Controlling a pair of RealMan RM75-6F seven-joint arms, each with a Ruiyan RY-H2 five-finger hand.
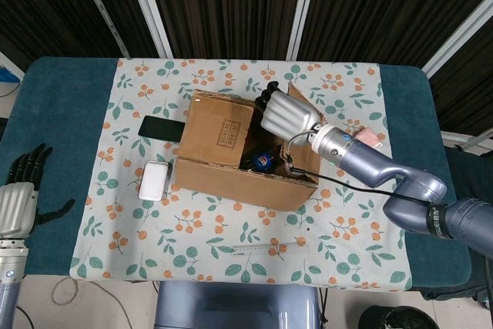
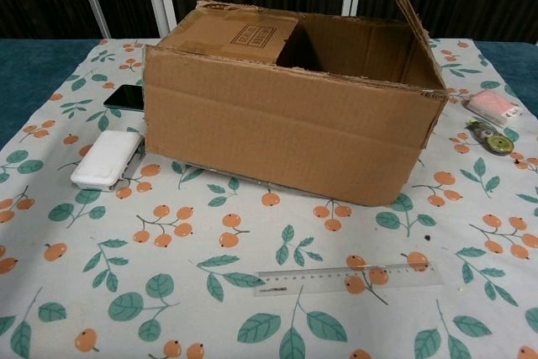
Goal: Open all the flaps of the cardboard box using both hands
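The cardboard box (image 1: 243,156) is standing in the middle of the worktop (image 1: 69,98), on the cloth with the orange pattern (image 1: 192,236). The step in hand is the opening of the flap on the robot's right side. The right hand (image 1: 286,113) is reaching over the open part of the box, and its palm side is lying against the outer face of the right flap (image 2: 403,6). In the chest view this flap is standing nearly upright, leaning a little inward. The fingers (image 1: 269,98) of this hand are lying together, side by side; I cannot tell whether they are hooking the edge of the flap or only pressing on it.

The left flap (image 1: 223,127) is lying flat and is covering the left half of the box. The left hand (image 1: 19,202) is waiting at the near left edge of the worktop, well apart from the box, with its fingers apart and holding nothing.

In my judgement the task is at an early stage. The next move is asking the right hand to pull the flap further outward until it is folding down past the wall. After this, the left hand must come to the closed left flap and lift its free edge. The box is light, so it may be sliding on the cloth under a push.
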